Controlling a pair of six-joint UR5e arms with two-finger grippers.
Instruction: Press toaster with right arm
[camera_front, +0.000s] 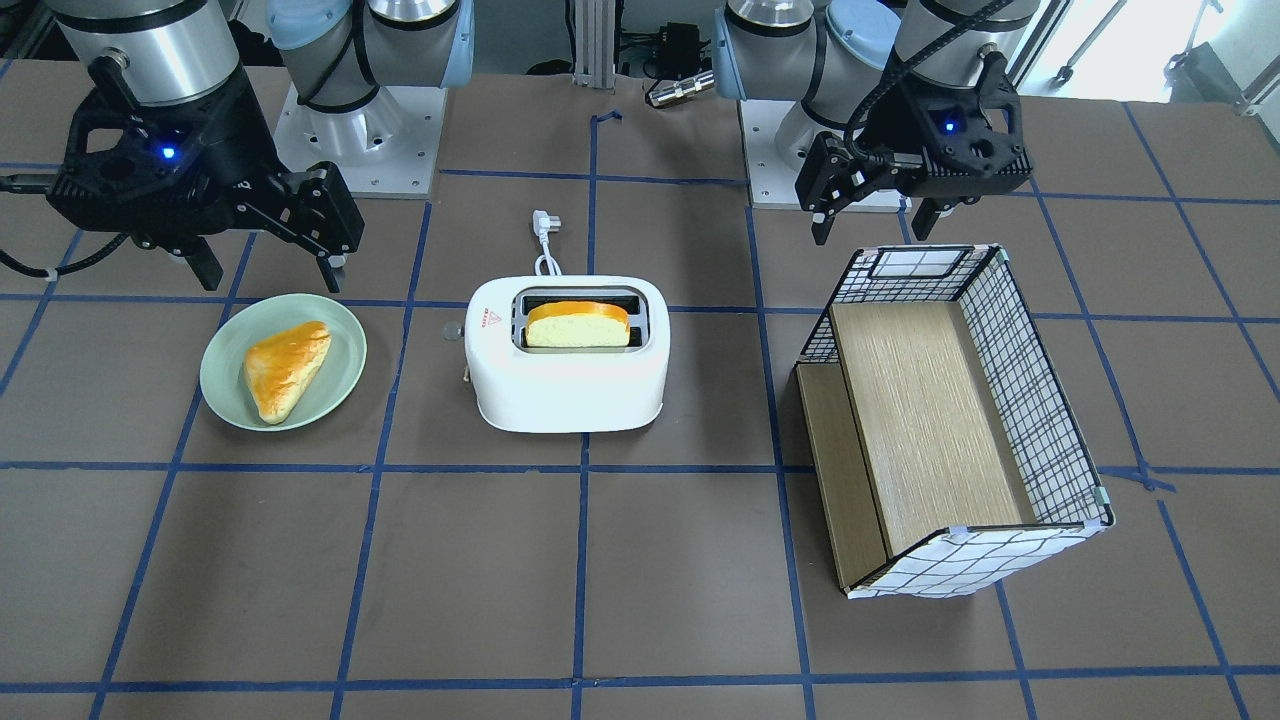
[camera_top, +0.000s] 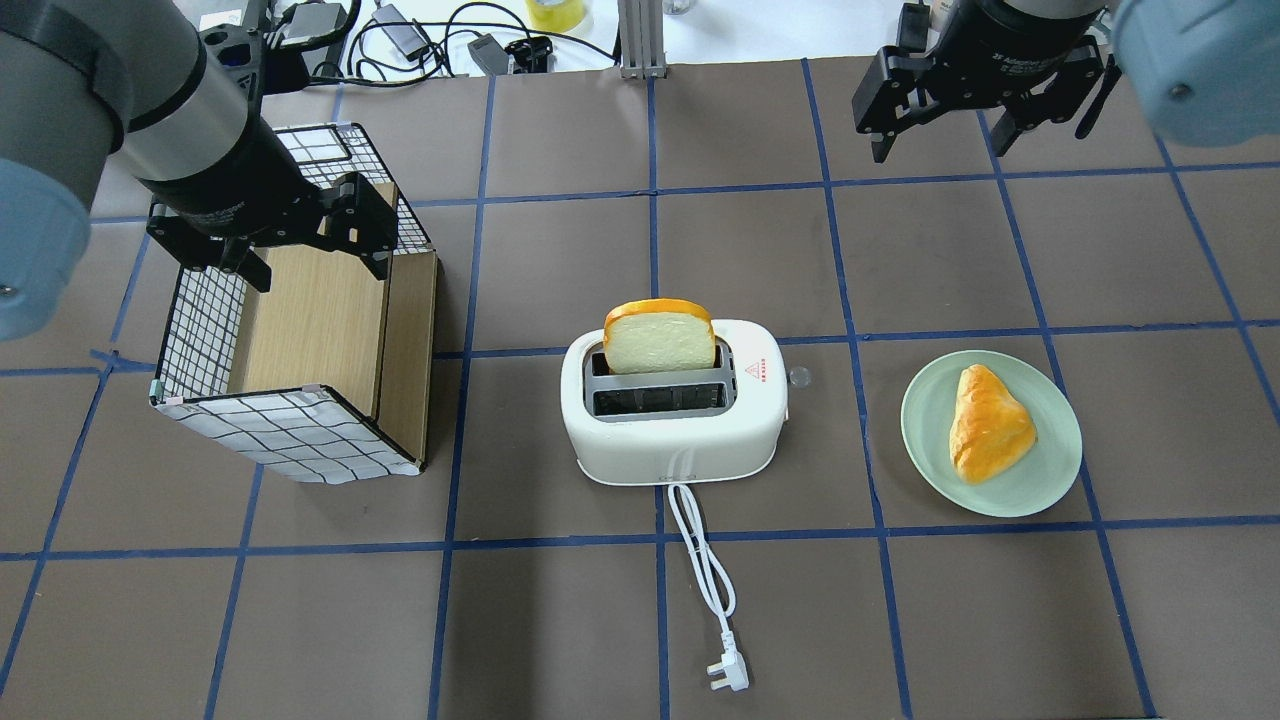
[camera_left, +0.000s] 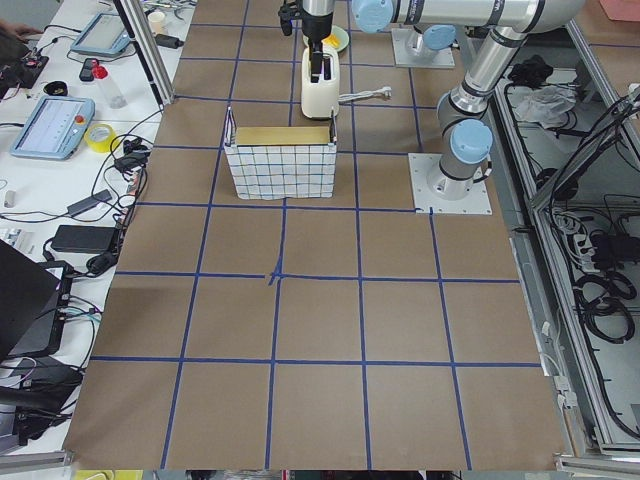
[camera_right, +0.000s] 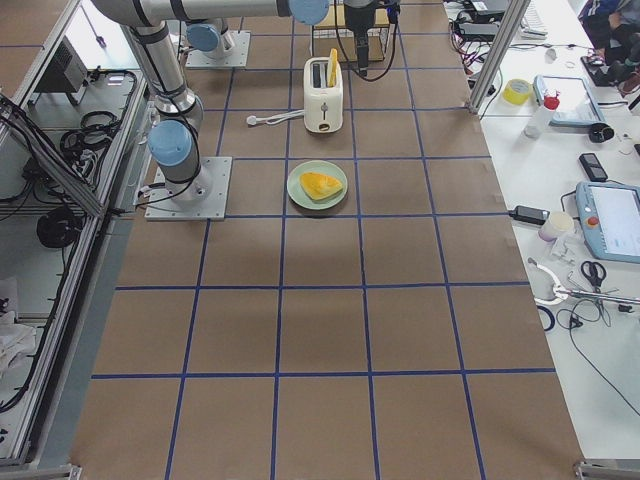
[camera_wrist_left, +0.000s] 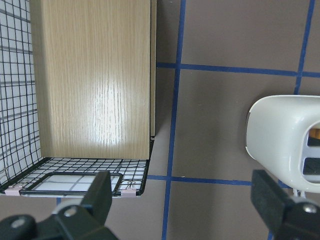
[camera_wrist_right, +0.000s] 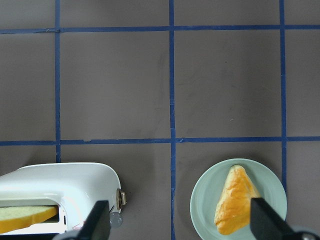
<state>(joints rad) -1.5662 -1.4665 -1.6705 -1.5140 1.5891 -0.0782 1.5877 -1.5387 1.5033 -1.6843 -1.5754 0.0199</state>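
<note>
A white toaster (camera_top: 670, 445) stands mid-table, its long axis running left to right, with its lever (camera_top: 797, 377) on the right end facing a green plate (camera_top: 1040, 470). The right gripper (camera_top: 942, 140) hovers well apart from it, above and to the right of that end. Its jaws are wide and empty, and it is the arm on the lever's side.

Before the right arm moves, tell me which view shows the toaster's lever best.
Right wrist view: the lever knob sits close at the end of the toaster facing the plate. Overhead and front-facing show it as a tiny knob; side and left wrist views don't show it.
</note>
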